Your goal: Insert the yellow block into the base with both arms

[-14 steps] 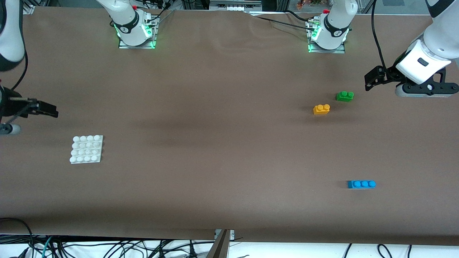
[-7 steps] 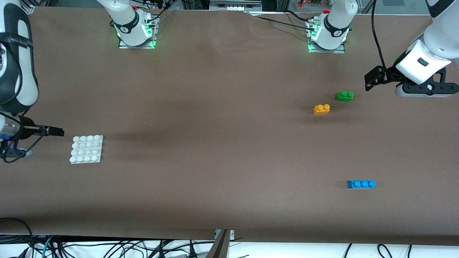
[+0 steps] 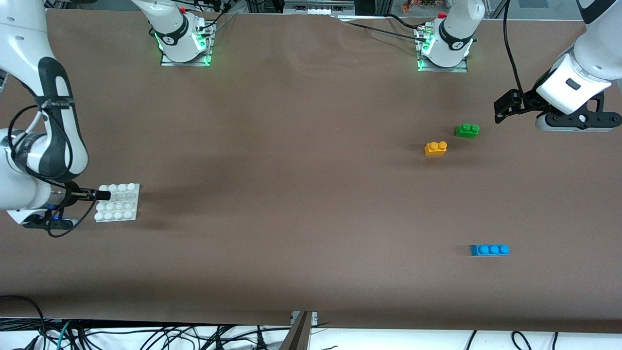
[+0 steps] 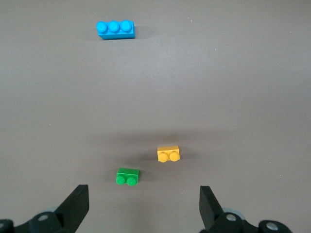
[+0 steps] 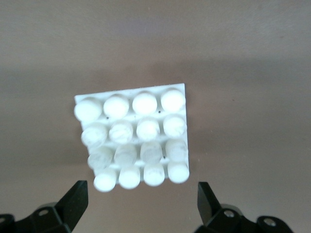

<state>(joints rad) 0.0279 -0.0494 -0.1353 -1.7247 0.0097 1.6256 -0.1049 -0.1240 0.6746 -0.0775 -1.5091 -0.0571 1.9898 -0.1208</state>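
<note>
The yellow block [image 3: 435,148] [image 4: 168,154] lies on the brown table toward the left arm's end, with nothing touching it. My left gripper [image 3: 505,106] [image 4: 142,208] hangs open and empty over the table beside the green brick [image 3: 467,130] [image 4: 128,176], apart from both bricks. The white studded base [image 3: 117,202] [image 5: 133,141] lies flat toward the right arm's end. My right gripper [image 3: 103,195] [image 5: 141,206] is open and empty over the base's edge; the gap between its fingers [image 5: 73,204] is narrower than the base.
A blue three-stud brick [image 3: 490,250] [image 4: 115,29] lies nearer the front camera than the yellow block. Both arm bases [image 3: 184,41] stand along the table's back edge. Cables hang below the table's front edge [image 3: 301,321].
My right arm has swung in over the table and its gripper has travelled to the base's edge. The left arm and all the bricks have stayed still.
</note>
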